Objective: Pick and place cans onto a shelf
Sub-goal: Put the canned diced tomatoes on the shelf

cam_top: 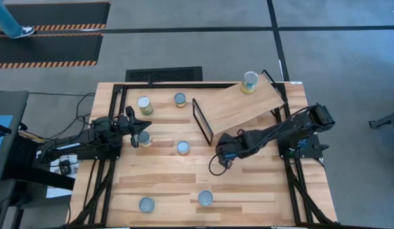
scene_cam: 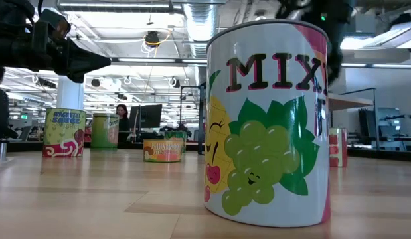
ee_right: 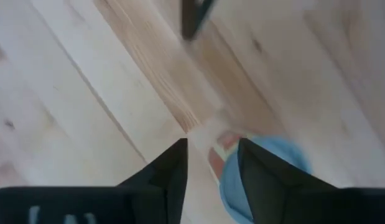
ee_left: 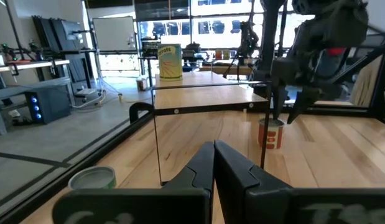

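Table (cam_top: 260, 191): your big plank top, everything sits on it.
Shelf (cam_top: 241, 102): slanted board at 1 o'clock, black frame at its low end.
Cans (cam_top: 183, 147): I count seven, one on the shelf (cam_top: 250, 81), six scattered over the table.
Handling: probably stiff tins, slick paper labels, so pinch across the sides mid-height.
Right gripper (cam_top: 223, 151): centre, just right of the middle can, fingers parted, holding nothing.
Left gripper (cam_top: 137, 124): 9 o'clock, fingers pressed together, empty.
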